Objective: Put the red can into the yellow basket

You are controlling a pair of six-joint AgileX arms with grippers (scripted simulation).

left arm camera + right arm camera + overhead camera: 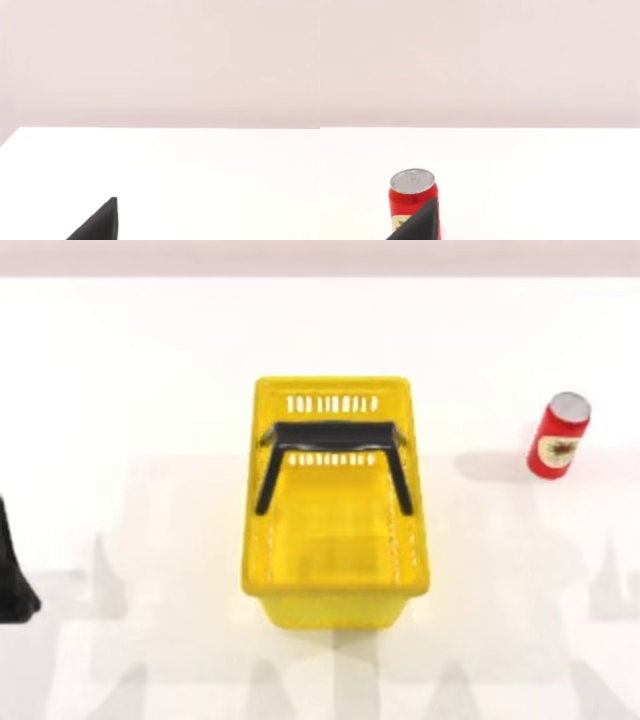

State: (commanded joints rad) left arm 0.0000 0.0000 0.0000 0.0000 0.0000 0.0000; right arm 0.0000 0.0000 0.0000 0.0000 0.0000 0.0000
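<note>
Standing upright on the white table (150,360), well off to the right side: red can (558,436), silver lid up, round pale label with red-and-green emblem facing the camera. Casting a soft shadow toward the left. Not touching anything; outside the basket, well apart from it.

Same can seen from the right wrist view (412,200): upright, silver top ring visible, lower part partly covered by a dark wedge of the right gripper (417,225) poking into frame. Only that one black tip visible; state of the jaws cannot be told. Right arm itself not visible in the top view.

Centre of table: yellow basket (335,595), rectangular, slotted walls, long axis running away from the camera. Interior holding nothing visible but its own yellow floor. Black hinged handle (333,435) raised, its bar crossing above the far half of the basket, its two legs angling down to the side rims.

Far left edge of the top view: black mass of the left arm (14,575), parked low at the table's left side, well apart from basket and can. Left wrist view: bare white tabletop, pale pinkish wall behind, one black tip of the left gripper (97,225) at the frame edge. Jaws there likewise impossible to judge as apart or together.

Faint grey shadows of the arms lying across the near part of the table.
</note>
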